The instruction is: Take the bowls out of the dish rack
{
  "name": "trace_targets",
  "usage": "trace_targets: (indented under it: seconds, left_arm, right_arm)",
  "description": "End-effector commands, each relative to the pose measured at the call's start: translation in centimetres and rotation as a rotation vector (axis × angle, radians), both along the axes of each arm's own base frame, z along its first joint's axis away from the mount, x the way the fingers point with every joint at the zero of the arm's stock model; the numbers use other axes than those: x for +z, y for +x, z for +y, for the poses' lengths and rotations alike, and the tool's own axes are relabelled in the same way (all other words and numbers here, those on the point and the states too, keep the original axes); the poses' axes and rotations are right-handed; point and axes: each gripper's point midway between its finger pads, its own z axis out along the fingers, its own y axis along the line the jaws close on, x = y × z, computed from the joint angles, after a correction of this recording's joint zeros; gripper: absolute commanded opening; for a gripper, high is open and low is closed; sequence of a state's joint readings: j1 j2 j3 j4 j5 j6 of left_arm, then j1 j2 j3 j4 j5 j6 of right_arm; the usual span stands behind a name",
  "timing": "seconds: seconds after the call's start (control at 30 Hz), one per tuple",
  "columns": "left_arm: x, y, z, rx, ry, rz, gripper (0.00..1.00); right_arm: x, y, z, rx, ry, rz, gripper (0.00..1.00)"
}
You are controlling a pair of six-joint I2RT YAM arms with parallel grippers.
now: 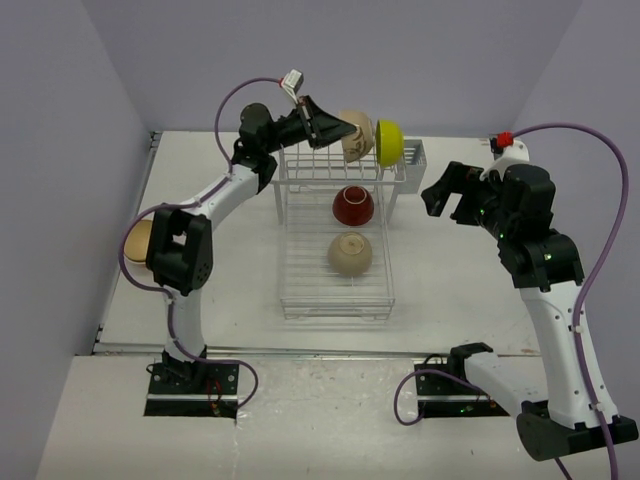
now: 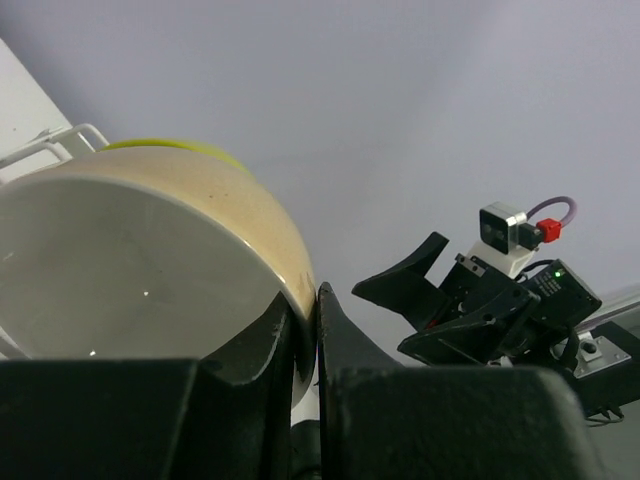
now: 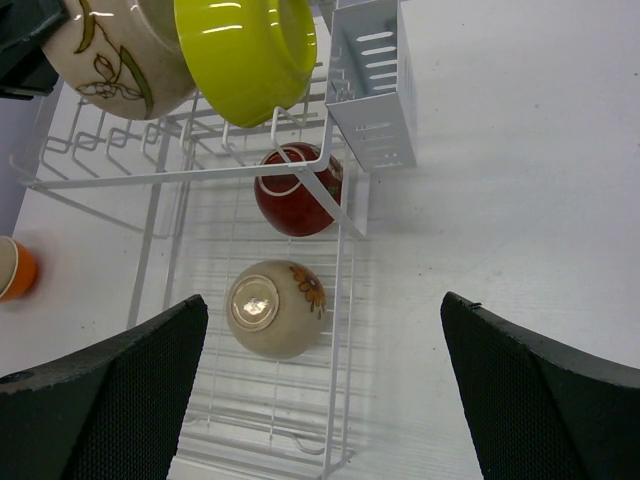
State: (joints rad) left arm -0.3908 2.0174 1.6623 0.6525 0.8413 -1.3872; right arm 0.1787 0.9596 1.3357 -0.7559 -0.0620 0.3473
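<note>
White table (image 1: 450,290), one rack (image 1: 300,270), five bowls (image 1: 352,205)

The flat white table (image 1: 450,290) carries a white wire dish rack (image 1: 335,300) near its middle and a small round orange bowl (image 3: 14,272) well apart at its left side.

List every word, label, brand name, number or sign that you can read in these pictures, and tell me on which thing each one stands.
None: no words, numbers or brand marks can be read in any view.
The leaf-painted bowl and the flower-painted bowl carry only drawings, no letters.
The yellow bowl, the red bowl and the dish rack are plain.
</note>
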Motion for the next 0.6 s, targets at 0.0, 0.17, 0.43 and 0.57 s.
trace_targets:
  seconds: [0.0, 0.17, 0.43, 0.57]
  left_arm:
    - [8.1, -2.4, 2.6, 0.017, -0.143, -0.218, 0.00]
    - [9.6, -3.0, 3.4, 0.008, -0.186, -0.226, 0.00]
    - [13.9, -5.3, 5.1, -0.046, -0.346, -0.305, 0.00]
    - [15.8, -5.2, 8.2, 0.004, -0.315, -0.363, 0.00]
  right_arm:
    - [0.3, 0.0, -0.1, 0.000, -0.010, -0.014, 0.99]
    - [0.3, -0.1, -0.1, -0.003, -0.011, -0.014, 0.99]
    - [0.2, 0.0, 0.1, 0.004, -0.001, -0.009, 0.99]
    - [0.2, 0.0, 0.1, 0.005, -0.002, -0.008, 0.99]
